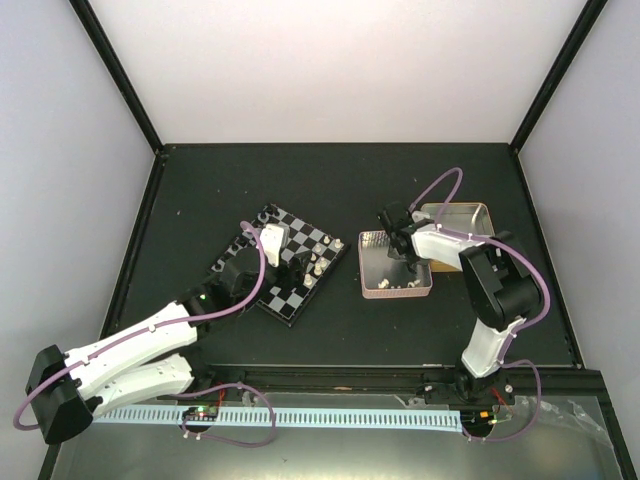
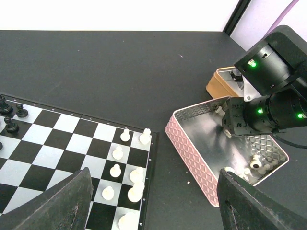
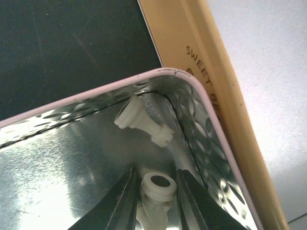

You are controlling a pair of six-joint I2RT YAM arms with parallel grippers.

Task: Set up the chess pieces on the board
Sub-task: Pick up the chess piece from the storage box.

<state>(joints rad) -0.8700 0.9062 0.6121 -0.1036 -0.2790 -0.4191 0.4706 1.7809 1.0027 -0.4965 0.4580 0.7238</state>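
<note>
The board (image 1: 283, 300) lies left of centre, with several cream-white chess pieces (image 2: 117, 153) standing on its right-hand squares and black pieces (image 2: 10, 125) at its far left. My left gripper (image 2: 153, 206) is open and empty, hovering over the board's right edge; it also shows in the top view (image 1: 270, 245). My right gripper (image 3: 156, 201) is down in a corner of the pink tin (image 3: 72, 98), closing on a white chess piece (image 3: 157, 189) whose round base faces the camera. Another white piece (image 3: 144, 120) lies on its side just beyond.
The pink tin (image 1: 395, 296) sits right of the board, with more loose white pieces (image 2: 254, 163) at its near end. A gold tin (image 1: 455, 215) stands against its right side, a little further back. The right arm (image 2: 268, 110) hangs over the pink tin.
</note>
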